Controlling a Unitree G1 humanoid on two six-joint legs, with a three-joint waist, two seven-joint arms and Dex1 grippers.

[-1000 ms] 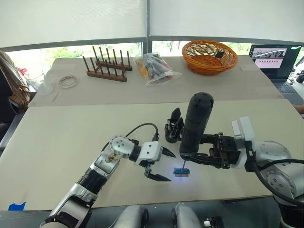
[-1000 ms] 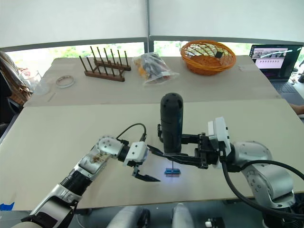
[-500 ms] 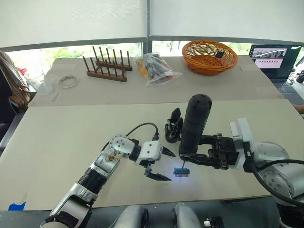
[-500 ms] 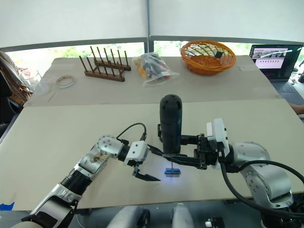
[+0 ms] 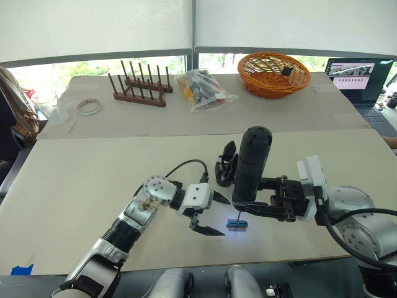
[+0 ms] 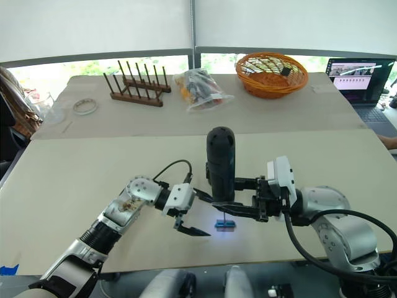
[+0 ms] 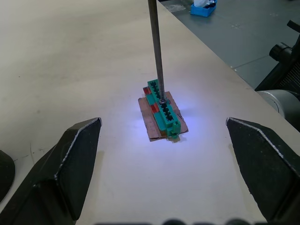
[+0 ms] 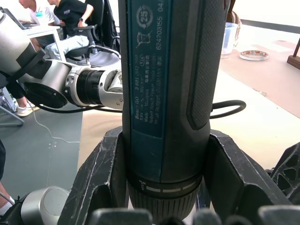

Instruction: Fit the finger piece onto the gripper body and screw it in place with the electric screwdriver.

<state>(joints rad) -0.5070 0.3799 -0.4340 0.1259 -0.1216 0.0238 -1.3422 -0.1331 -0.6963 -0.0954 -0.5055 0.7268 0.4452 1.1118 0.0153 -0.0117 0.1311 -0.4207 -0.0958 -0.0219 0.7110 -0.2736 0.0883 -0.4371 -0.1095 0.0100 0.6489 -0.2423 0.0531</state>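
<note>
The upright black electric screwdriver [image 5: 251,162] stands just before the black gripper body [image 5: 226,166] on the table.

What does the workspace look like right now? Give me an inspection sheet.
Surface: beige table, bare around the work spot.
Job's things: screwdriver held upright, its bit down on a green block lit by its light; gripper body stands just behind it; finger piece: not made out.
Clutter: on the far table, wooden rack, plastic bag, orange basket, tape roll.
Grippers: right gripper shut on the screwdriver; left gripper open, beside the block, empty.
Cables: black cable looping over the left wrist.
Surroundings: laptop at far right; people seated.
</note>
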